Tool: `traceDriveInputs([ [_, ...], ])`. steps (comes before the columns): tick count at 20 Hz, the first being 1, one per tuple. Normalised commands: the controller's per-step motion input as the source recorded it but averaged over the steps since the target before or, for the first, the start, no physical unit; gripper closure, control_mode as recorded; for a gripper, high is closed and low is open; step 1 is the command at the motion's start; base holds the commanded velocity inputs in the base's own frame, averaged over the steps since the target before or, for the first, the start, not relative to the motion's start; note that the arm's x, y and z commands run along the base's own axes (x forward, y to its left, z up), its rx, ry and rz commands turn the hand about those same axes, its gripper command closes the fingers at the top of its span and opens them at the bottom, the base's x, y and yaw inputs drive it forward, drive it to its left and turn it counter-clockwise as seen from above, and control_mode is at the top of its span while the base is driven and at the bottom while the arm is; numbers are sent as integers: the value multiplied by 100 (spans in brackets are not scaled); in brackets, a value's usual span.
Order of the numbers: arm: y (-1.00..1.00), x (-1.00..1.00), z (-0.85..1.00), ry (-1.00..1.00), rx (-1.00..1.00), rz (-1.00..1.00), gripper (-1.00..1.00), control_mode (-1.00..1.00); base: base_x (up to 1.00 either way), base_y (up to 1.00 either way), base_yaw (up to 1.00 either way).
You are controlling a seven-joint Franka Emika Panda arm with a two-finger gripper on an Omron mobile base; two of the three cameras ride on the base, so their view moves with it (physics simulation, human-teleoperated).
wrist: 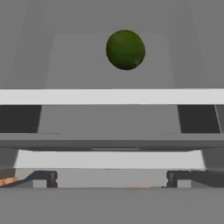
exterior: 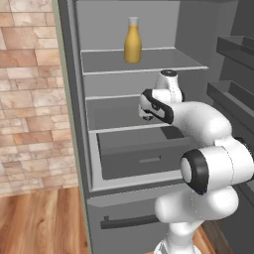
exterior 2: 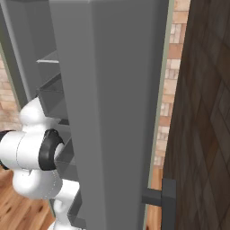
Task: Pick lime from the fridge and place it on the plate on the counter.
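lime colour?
Dark green lime, clearest in the hand view.

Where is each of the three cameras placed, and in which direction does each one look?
Left base view: behind the arm on its left, looking forward into the open fridge with the yellow-orange bottle; the white arm rises at lower right.
Right base view: behind on the right, facing the fridge's open grey door; the arm shows at lower left.
Hand view: on the hand, looking along the gripper onto a shelf with the lime.
Both base views share the fridge and the arm.
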Motion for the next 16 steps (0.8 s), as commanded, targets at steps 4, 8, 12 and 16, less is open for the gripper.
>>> traceDriveInputs([
  [4,0,58,-20,-18,0,0,-100,-100,0,0,0],
  [8,0,38,-18,-2,0,0,-100,-100,0,0,0],
  [12,-6,38,0,2,0,0,-100,-100,0,0,0],
  [16,-18,42,0,0,0,0,-100,-100,0,0,0],
])
